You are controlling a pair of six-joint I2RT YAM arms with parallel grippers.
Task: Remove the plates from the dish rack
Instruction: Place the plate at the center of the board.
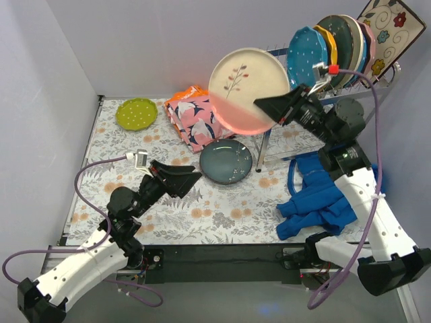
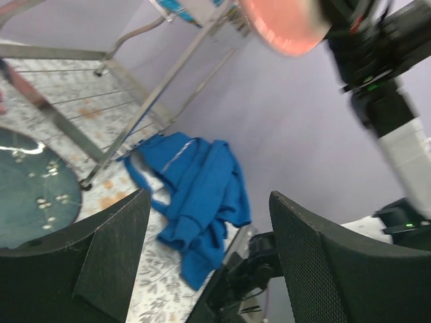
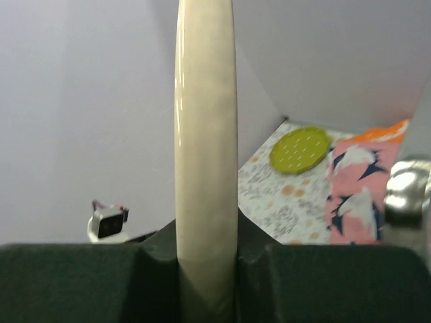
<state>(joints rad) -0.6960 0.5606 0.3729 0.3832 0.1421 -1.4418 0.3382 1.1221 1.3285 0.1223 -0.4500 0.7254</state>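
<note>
Right gripper (image 1: 264, 106) held a cream-pink plate (image 1: 244, 84) in the air beside the dish rack (image 1: 266, 145).

The right gripper was clenched on that plate's lower right rim, the plate tilted above the table just left of the rack's top tier. There a blue dotted plate (image 1: 304, 50), several more and a square floral plate (image 1: 390, 30) stood on edge. The left gripper (image 1: 192, 176) hovered with jaws spread wide and nothing between them, just left of a dark teal plate (image 1: 225, 161) lying flat on the table. A lime plate (image 1: 137, 113) lay near the far left corner.
</note>
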